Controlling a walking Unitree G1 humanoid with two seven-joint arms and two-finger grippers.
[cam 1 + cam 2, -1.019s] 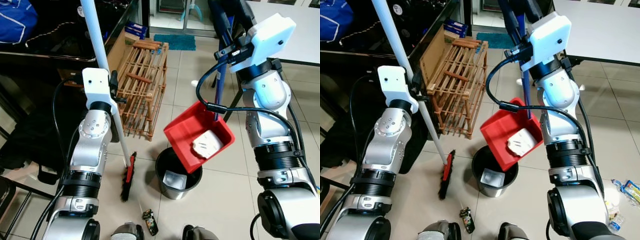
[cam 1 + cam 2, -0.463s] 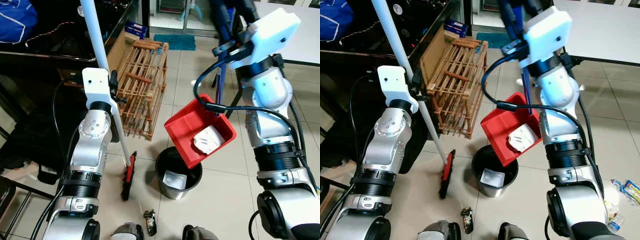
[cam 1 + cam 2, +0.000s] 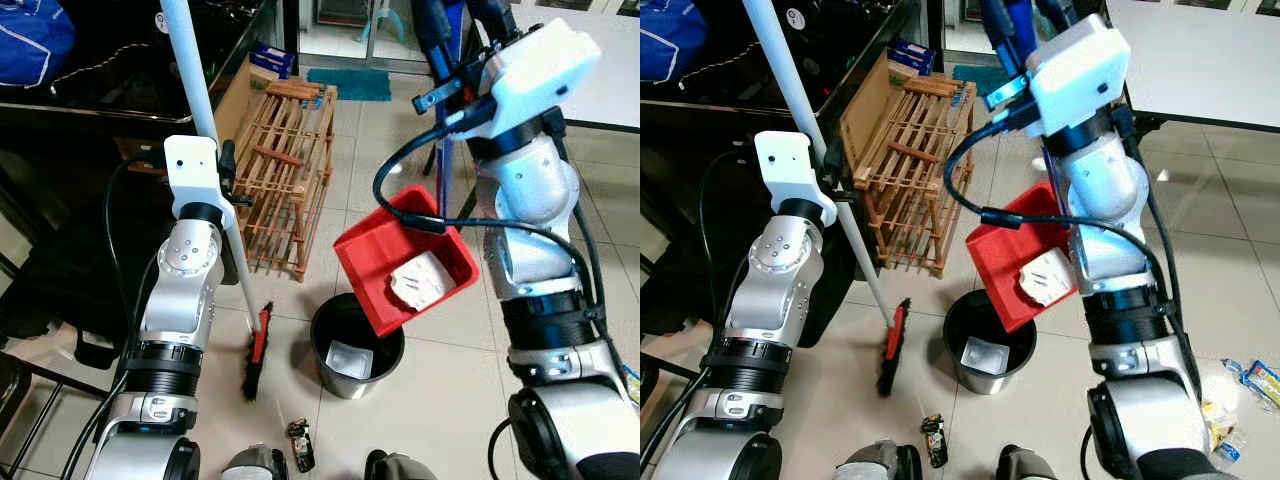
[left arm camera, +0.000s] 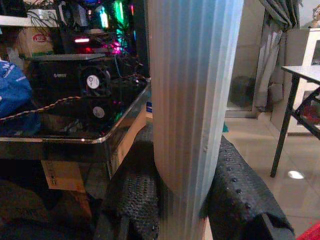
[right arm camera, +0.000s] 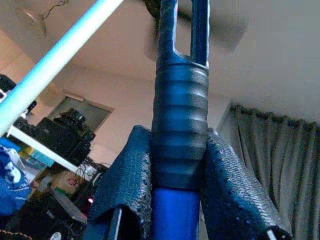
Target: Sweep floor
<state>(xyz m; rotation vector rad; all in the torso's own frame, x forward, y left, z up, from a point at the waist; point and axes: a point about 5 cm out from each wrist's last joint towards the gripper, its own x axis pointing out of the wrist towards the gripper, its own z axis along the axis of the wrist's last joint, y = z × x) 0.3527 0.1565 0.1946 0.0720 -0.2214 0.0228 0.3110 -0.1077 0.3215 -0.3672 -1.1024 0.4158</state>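
We see two tools. The left gripper (image 4: pixel 180 200) has both fingers (image 4: pixel 135 195) clamped on one white broom pole (image 3: pixel 200 110), which slants down to the one black-and-red broom head (image 3: pixel 256 355) resting on the tiled floor (image 3: pixel 450 400) just left of the bin. The right gripper (image 5: pixel 172 190) is closed around the ribbed dark grip of one blue dustpan handle (image 5: pixel 179 135), held high at the upper right. Its one red dustpan (image 3: pixel 405 262) hangs tilted over the right rim of the one black bin (image 3: pixel 357 345), low corner toward the bin mouth. One crumpled white paper (image 3: pixel 420 282) lies in the pan; one more white piece (image 3: pixel 350 360) sits inside the bin. One small dark wrapper (image 3: pixel 300 445) lies on the tiles in front of the bin. One wooden rack (image 3: pixel 285 175) stands behind the broom, next to one dark desk (image 3: pixel 120 80). One white table (image 3: pixel 1210 60) is at the far right.
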